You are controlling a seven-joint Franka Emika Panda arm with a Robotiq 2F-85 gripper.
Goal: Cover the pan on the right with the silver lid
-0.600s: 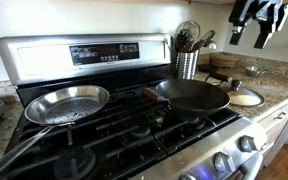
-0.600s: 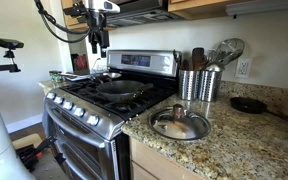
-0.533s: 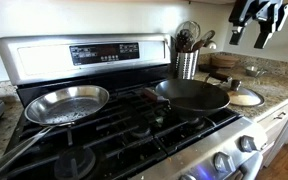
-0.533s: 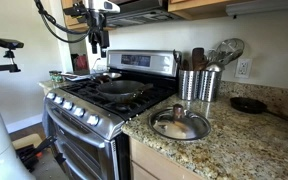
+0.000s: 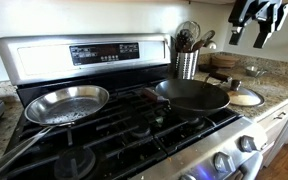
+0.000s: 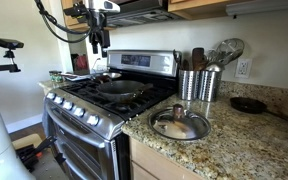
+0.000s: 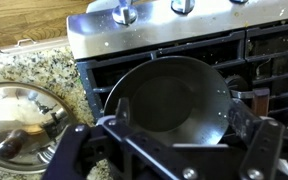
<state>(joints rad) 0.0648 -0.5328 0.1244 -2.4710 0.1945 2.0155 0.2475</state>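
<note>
Pan (image 7: 169,105) uncovered, fingers (image 7: 264,150) spread above it

The arm (image 6: 88,11) comes in high in an exterior view, and the pincer (image 6: 97,44) hangs from it pointing straight down. In the wrist view its jaws are spread wide, with one dark finger (image 7: 69,155) at each lower side of the picture.

Pan (image 5: 192,95) uncovered on stove (image 5: 124,135); silver lid (image 5: 246,98) on granite counter (image 5: 279,82) (just beside pan).
</note>
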